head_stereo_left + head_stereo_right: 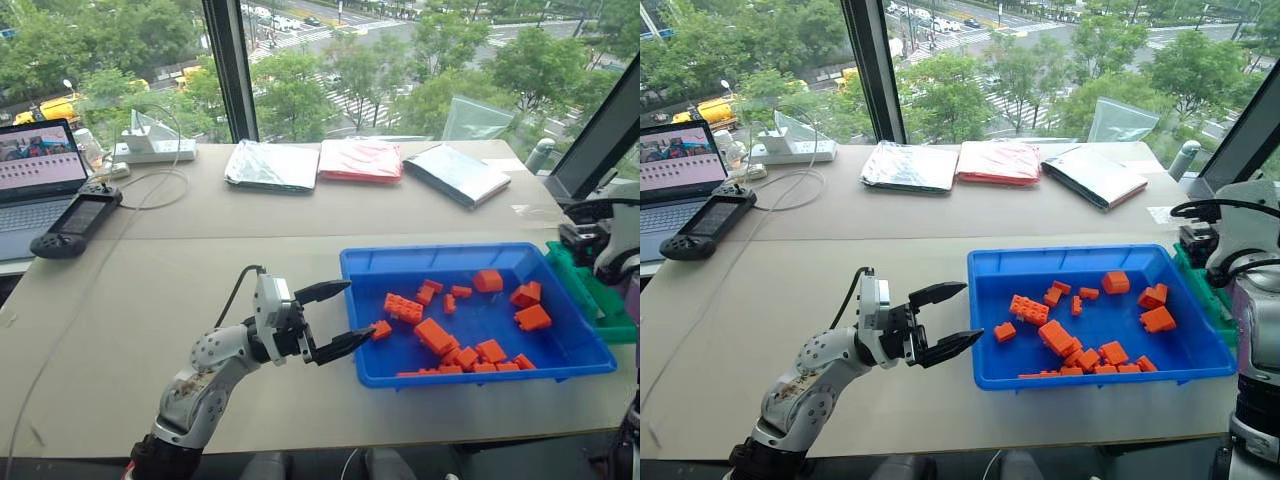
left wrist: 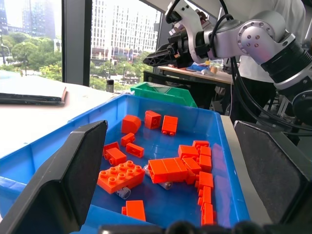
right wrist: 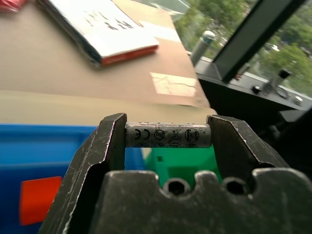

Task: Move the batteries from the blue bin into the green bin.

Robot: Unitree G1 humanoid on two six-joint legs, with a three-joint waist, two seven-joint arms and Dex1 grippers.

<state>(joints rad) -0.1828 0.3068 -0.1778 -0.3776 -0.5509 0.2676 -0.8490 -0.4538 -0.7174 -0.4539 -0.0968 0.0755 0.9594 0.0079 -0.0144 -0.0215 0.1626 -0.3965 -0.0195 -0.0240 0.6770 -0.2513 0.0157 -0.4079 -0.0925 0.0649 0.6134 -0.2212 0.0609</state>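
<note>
**Battery clamped end to end in the right gripper above the green bin**

We start at the left: our left gripper point(image 1: 335, 318) hangs with its two black fingers spread wide and nothing between them, tips just at the middle of the blue bin's left wall. From that gripper the blue bin lies at 3 o'clock, right beside it. Inside we see a scatter of orange bricks point(image 1: 436, 334), and in the left wrist view a small grey battery point(image 2: 123, 192) peeks from under the studded brick nearest that gripper.

Moving right, the green bin point(image 1: 590, 295) sits tight against the blue bin's right wall, at 3 o'clock from it. Over there our right gripper point(image 3: 168, 135) is pinching a grey battery in the jaws point(image 3: 168, 135) lengthwise, one finger on each end. The green bin shows directly below it in the right wrist view, the blue bin off towards 8 o'clock.
</note>
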